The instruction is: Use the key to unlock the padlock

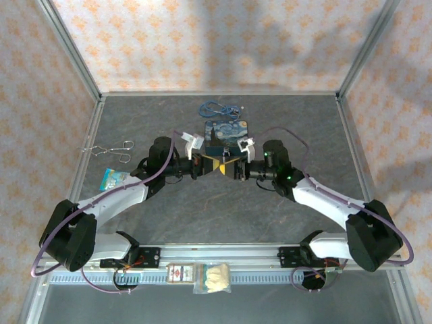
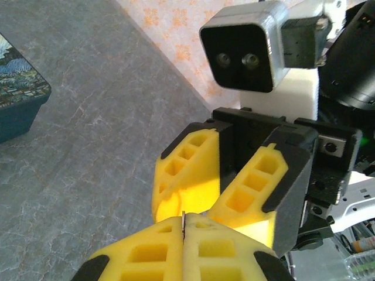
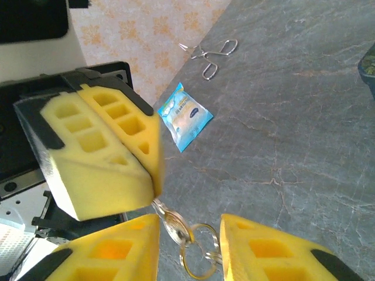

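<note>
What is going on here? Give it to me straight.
The two arms are tip to tip above the table. The left gripper is shut on what looks like the key, pinching its thin end so that the wider end and its rings hang free. The right gripper is open, with its fingers on either side of that hanging end and not clamped on it. It looks like a handover. I cannot make out the padlock.

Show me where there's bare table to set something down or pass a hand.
Free: the table right of the tin box to the right wall, and the near-centre patch between left arm and right arm. Crowded: where the left gripper and right gripper meet before the tin; tongs and blue packet on the left; blue cable behind the tin.
</note>
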